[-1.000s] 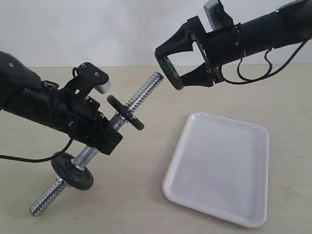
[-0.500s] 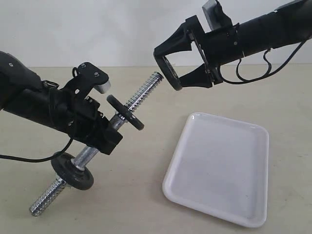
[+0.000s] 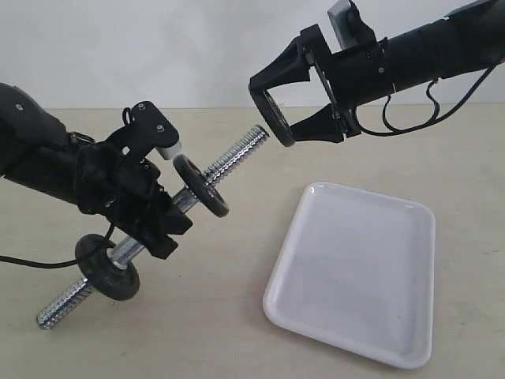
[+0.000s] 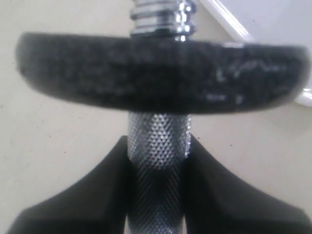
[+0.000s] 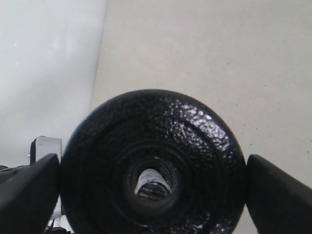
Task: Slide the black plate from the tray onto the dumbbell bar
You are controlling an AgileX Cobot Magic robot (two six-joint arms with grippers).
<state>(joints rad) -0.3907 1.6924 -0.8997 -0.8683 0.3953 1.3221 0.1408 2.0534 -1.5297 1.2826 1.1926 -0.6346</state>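
My right gripper holds the black plate in the air, shut on its rim, edge-on in the exterior view. In the right wrist view the black plate fills the span of the right gripper, and the bar's threaded tip shows through its hole. My left gripper is shut on the knurled middle of the dumbbell bar, which tilts up toward the plate, its tip a small gap short of it. In the left wrist view the left gripper clamps the bar. The white tray lies bare below.
Two other black discs sit on the bar, one just above my left gripper and one near the low end. The near disc fills the left wrist view, with a corner of the tray behind it. The beige tabletop lies underneath.
My left arm has tilted the bar flatter, so its upper tip sits lower. The right gripper with the plate edged slightly left, then held still.
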